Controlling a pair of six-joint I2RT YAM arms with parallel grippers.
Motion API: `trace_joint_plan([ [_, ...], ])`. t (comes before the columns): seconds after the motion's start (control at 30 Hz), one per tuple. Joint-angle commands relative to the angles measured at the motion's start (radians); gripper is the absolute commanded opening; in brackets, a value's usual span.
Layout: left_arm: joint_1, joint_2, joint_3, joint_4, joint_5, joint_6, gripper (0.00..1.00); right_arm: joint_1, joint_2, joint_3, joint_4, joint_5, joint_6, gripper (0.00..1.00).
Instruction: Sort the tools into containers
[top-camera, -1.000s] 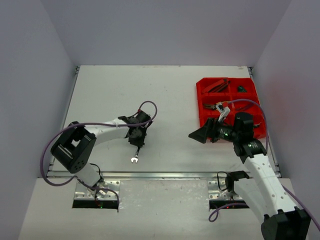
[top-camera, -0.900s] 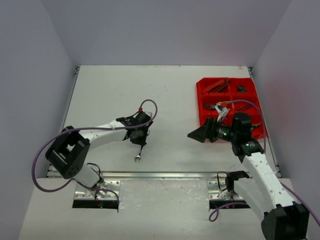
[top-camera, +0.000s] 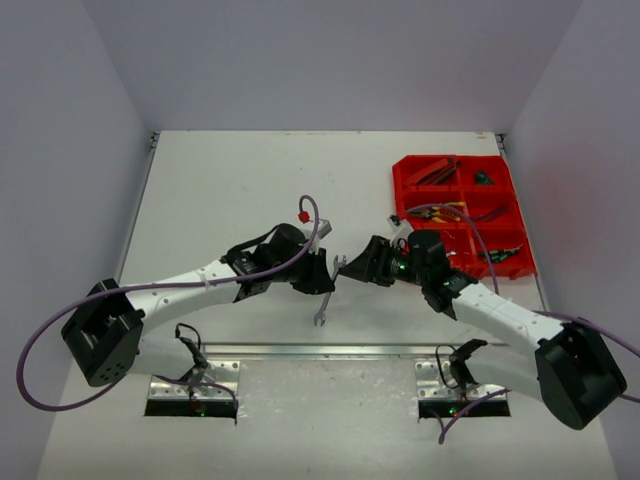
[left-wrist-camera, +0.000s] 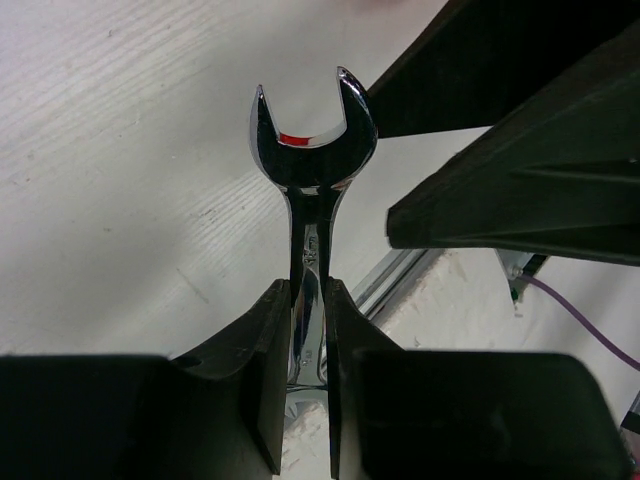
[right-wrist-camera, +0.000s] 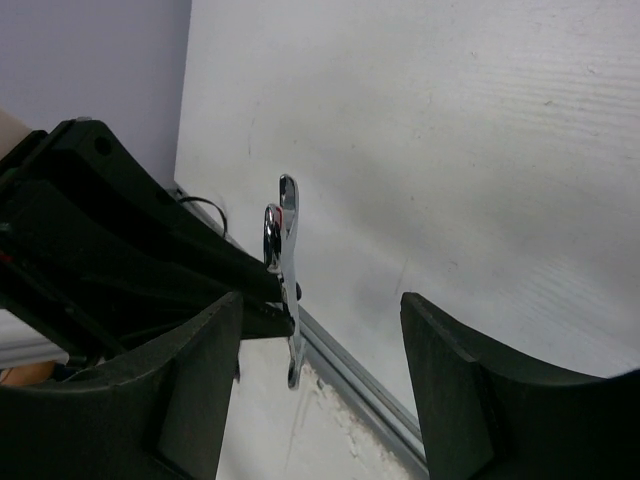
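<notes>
My left gripper (top-camera: 326, 276) is shut on the shank of a silver open-end wrench (top-camera: 323, 306) and holds it above the table, one end hanging toward the near edge. In the left wrist view the wrench (left-wrist-camera: 309, 150) sticks up out of the closed gripper (left-wrist-camera: 307, 300), open jaw end on top. My right gripper (top-camera: 358, 265) is open and faces it from the right; the wrench (right-wrist-camera: 288, 250) stands between the spread fingers (right-wrist-camera: 200, 390), nearer the left one, not touching. The red compartment tray (top-camera: 404, 182) sits at the far right with pliers (top-camera: 445, 210) and other tools inside.
A small dark and white bracket sits on the right gripper just left of the tray. A silver piece (top-camera: 323, 229) shows behind the left wrist. A metal rail (top-camera: 300, 351) runs along the near table edge. Purple cables loop over both arms.
</notes>
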Motion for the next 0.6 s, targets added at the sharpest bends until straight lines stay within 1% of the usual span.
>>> trace_joint_plan([
  [0.0,-0.014,-0.035,-0.002,0.108,0.047,-0.016,0.0,0.057,0.039,0.066,0.051,0.096,0.014,0.64],
  [0.1,-0.016,-0.038,-0.004,0.123,0.067,-0.014,0.0,0.08,0.066,0.073,0.06,0.125,0.023,0.63],
  [0.17,-0.016,-0.039,-0.009,0.128,0.085,-0.011,0.0,0.091,0.078,0.076,0.075,0.136,0.037,0.6],
  [0.3,-0.017,-0.053,-0.02,0.167,0.109,-0.008,0.0,0.114,0.099,0.091,0.082,0.176,0.044,0.52],
  [0.33,-0.017,-0.054,-0.023,0.169,0.109,-0.007,0.0,0.115,0.099,0.091,0.087,0.178,0.047,0.52],
  [0.4,-0.016,-0.062,-0.028,0.174,0.113,-0.005,0.0,0.121,0.109,0.093,0.112,0.177,0.057,0.34],
  [0.47,-0.016,-0.067,-0.03,0.174,0.103,-0.004,0.0,0.126,0.117,0.093,0.131,0.165,0.061,0.18],
  [0.5,-0.016,-0.068,-0.03,0.174,0.098,-0.002,0.0,0.129,0.119,0.092,0.14,0.16,0.066,0.12],
  [0.57,-0.016,-0.069,-0.029,0.174,0.085,0.002,0.0,0.132,0.125,0.088,0.16,0.153,0.075,0.03],
])
